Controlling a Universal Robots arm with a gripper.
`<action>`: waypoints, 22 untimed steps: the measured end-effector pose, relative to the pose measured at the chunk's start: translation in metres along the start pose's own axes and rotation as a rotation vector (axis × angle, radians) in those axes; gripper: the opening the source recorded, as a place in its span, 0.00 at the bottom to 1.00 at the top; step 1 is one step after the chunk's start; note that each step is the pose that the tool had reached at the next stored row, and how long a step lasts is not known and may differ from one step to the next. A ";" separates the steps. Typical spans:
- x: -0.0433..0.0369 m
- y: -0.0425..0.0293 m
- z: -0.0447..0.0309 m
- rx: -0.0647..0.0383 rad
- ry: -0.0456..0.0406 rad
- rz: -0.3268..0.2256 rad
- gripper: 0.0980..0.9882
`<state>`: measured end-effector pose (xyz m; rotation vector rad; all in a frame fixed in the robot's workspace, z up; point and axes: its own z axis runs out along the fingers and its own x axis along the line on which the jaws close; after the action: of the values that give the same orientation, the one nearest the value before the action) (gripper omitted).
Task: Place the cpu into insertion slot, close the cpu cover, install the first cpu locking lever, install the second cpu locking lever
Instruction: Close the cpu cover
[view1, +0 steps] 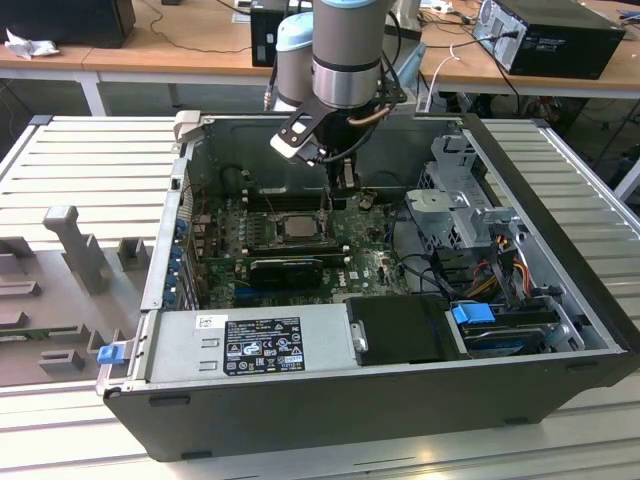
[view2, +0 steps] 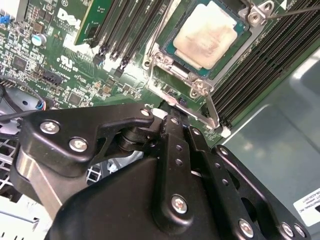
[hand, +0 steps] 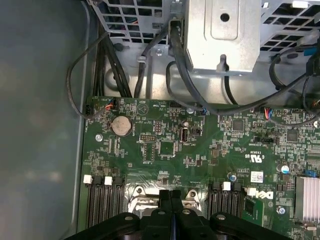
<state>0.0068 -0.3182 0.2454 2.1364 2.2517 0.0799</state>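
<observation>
The cpu (view2: 212, 35), with a pale, stained metal top, lies flat in the insertion slot (view2: 192, 59) on the green board. The silvery cpu cover (view2: 175, 72) stands open beside it, leaving the chip uncovered. A thin metal locking lever (view2: 212, 107) runs along one side of the socket, and another wire lever (view2: 295, 10) shows at the far corner. My gripper (view2: 169, 114) is shut, its black fingertips (hand: 170, 196) pressed together just above the board beside the socket's edge. In the exterior view the gripper (view1: 345, 192) hangs just behind and to the right of the cpu (view1: 298, 226).
Long black memory slots (view2: 125, 35) flank the socket on both sides. A black card (view1: 285, 268) lies in front of it. A grey drive cage (view1: 460, 205) and cables (view1: 425, 265) stand at the exterior view's right, and the power supply (view1: 250, 345) is at the front. The case walls (view1: 165, 240) enclose everything.
</observation>
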 end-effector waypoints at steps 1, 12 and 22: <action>0.0001 -0.0009 0.0000 0.000 0.0001 0.000 0.01; 0.0008 -0.0140 0.0012 0.000 0.0003 0.000 0.01; 0.0021 -0.0452 0.0149 0.003 0.0019 -0.001 0.01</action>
<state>-0.0375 -0.3183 0.2277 2.1372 2.2560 0.0784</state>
